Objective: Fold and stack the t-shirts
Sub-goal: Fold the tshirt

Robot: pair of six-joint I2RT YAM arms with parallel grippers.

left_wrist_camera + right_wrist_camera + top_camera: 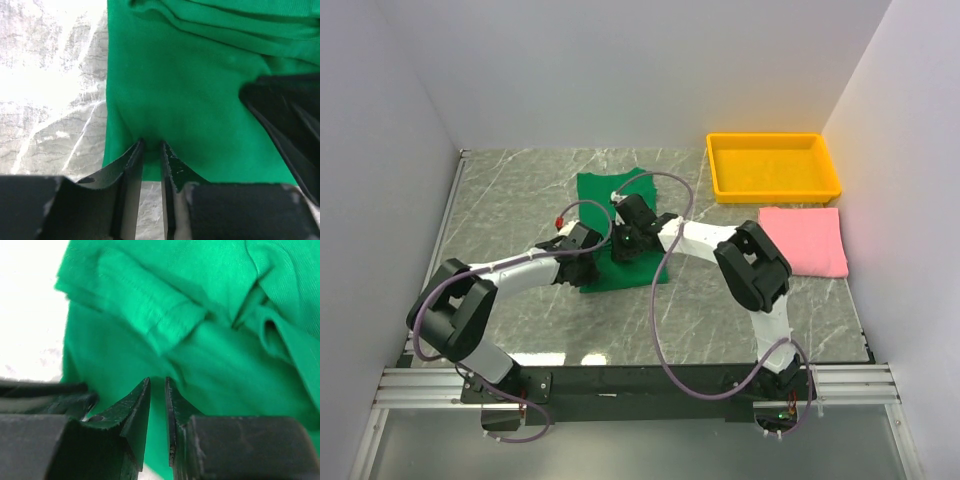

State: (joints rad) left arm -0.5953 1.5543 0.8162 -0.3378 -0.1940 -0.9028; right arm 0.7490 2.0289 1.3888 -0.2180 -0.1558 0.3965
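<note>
The dark green t-shirt (605,190) lies partly folded in the middle of the table. Both grippers meet at its near part. My left gripper (592,262) has its jaws drawn close on the shirt's near edge (185,90), with green cloth lying flat beneath the fingertips (151,145). Just to its right, my right gripper (620,248) is likewise narrowed on the green cloth (215,370), a strip of it between the tips (157,381). A folded sleeve shows beyond them in the right wrist view. The pink t-shirt (804,240) lies flat and folded at the right.
A yellow plastic tray (775,193) stands at the back right, just behind the pink t-shirt. White walls close in the marble table on the left, back and right. Cables loop over both arms above the green shirt.
</note>
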